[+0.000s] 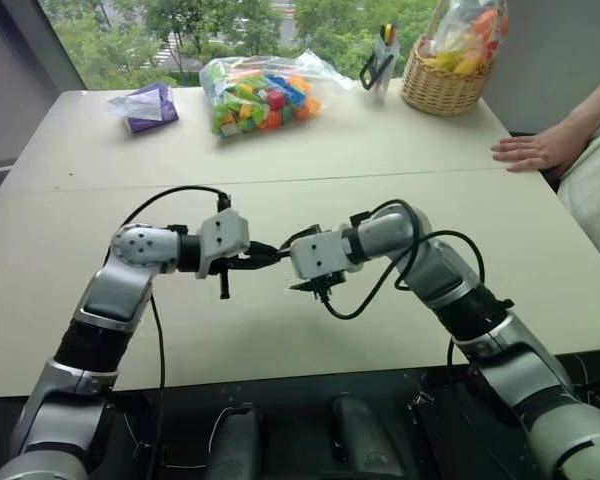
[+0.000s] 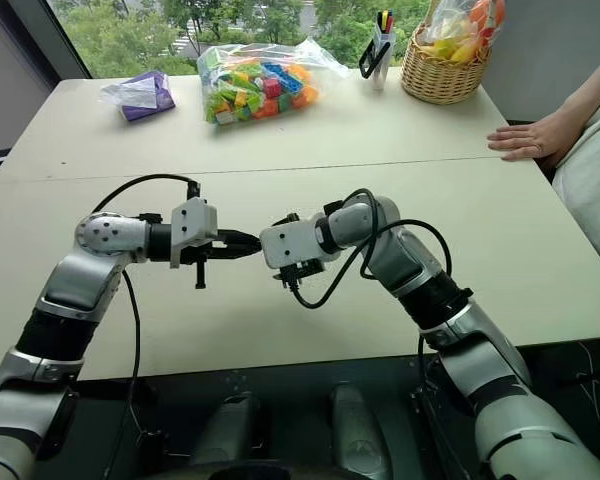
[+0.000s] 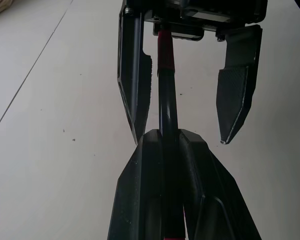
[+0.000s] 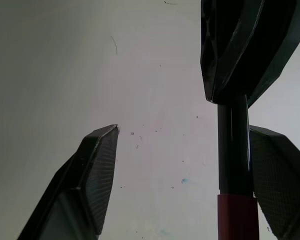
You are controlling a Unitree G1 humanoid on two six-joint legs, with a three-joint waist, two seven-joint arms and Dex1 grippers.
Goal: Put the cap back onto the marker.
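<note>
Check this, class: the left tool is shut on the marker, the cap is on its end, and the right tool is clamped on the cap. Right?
One slip: the right tool stands open around the cap, as the right wrist view shows. The left tool is shut on the marker, cap on.

Silver-grey jointed arms, black elbow bands, looping black cables, white wrist housings, ridged black fingers [image 3: 233, 102]

Surface: pale beige table [image 1: 380, 160], with 1 seam line running across it left to right.

Far edge, left to right:
- purple packet [image 1: 148, 106], near the far left corner
- clear bag of multicoloured building blocks [image 1: 261, 93], centre
- pen holder [image 1: 380, 62] with pens and black-handled scissors, just left of the basket
- wicker basket [image 1: 441, 88] holding a wrapped bundle

Right edge: 1 person's hand [image 1: 527, 152] resting flat on the tabletop, well apart from the basket.
</note>
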